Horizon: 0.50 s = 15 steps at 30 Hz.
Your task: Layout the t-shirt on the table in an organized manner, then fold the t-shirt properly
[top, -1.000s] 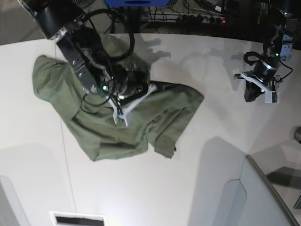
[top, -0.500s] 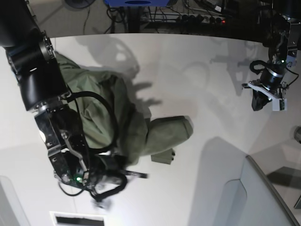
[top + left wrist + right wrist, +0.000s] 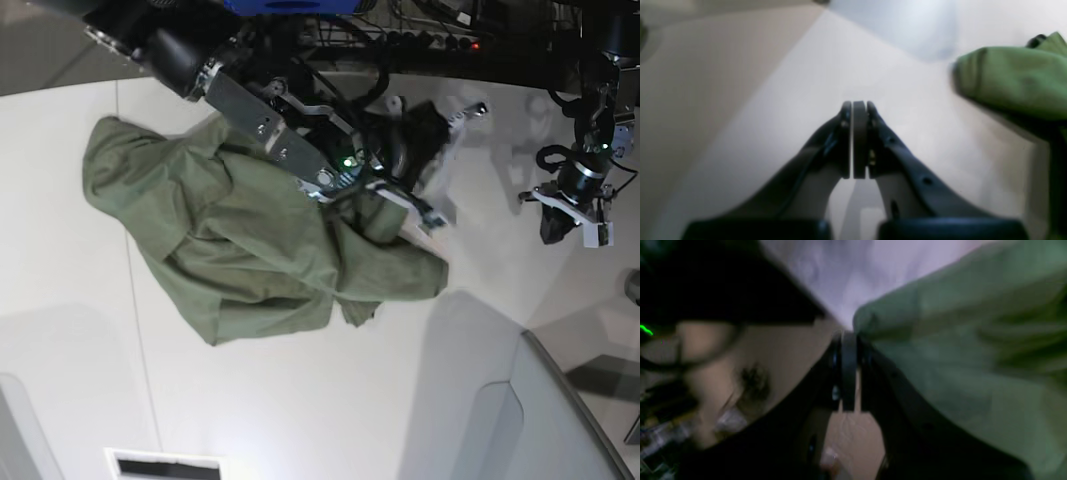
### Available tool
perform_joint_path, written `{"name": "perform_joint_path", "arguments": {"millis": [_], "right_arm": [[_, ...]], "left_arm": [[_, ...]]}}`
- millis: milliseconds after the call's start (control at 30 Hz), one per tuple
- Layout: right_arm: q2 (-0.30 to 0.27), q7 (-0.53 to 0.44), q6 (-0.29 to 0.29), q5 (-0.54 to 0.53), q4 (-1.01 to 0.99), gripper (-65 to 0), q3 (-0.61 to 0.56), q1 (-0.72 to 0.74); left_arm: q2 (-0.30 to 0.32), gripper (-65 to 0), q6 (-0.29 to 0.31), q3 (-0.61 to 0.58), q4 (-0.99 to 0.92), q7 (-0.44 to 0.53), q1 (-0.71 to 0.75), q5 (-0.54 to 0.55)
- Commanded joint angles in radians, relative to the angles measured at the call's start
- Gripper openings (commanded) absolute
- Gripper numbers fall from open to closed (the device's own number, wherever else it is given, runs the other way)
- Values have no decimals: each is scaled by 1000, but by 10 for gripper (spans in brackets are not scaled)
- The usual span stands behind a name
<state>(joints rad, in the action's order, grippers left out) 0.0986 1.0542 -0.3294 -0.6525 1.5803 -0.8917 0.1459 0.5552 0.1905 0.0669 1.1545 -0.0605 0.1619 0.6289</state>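
A grey angled panel [image 3: 545, 420] fills the lower right corner, with dark cables [image 3: 430, 30] along the far edge.

Far edge: dark zone with tangled black cables [image 3: 430, 25] and a small red indicator light [image 3: 474, 45] | top centre: blue plastic object [image 3: 290, 6] | lower right: grey angled panel [image 3: 560, 420] | bottom: white rectangular frame with dark slot [image 3: 165, 466] | lighting: overhead, hard shadows.

One t-shirt [image 3: 240, 245], one table [image 3: 300, 410], two grippers: the right gripper [image 3: 425, 215] right of centre, the left gripper [image 3: 572, 225] far right; one grey panel [image 3: 520, 420] near right
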Motion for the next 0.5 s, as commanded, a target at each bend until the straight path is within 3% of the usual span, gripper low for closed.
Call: {"name": "perform_joint_path", "arguments": {"millis": [0, 100, 167, 333, 467], "right_arm": [[-3, -33, -6, 27, -5, -648, 44, 36], [-3, -22, 3, 26, -47, -645, 49, 34], [-1, -22, 28, 26, -62, -596, 46, 34], [0, 27, 100, 26, -59, -321, 53, 36], [-18, 44, 143, 30, 41, -378, 58, 42]], "left_arm": [[22, -650, 4, 9, 18, 20, -9, 1], [18, -650, 4, 7, 17, 12, -18, 1], [18, -650, 4, 7, 17, 8, -20, 1], [22, -650, 4, 6, 11, 8, -46, 1], [22, -650, 8, -5, 29, 8, -40, 1]]}}
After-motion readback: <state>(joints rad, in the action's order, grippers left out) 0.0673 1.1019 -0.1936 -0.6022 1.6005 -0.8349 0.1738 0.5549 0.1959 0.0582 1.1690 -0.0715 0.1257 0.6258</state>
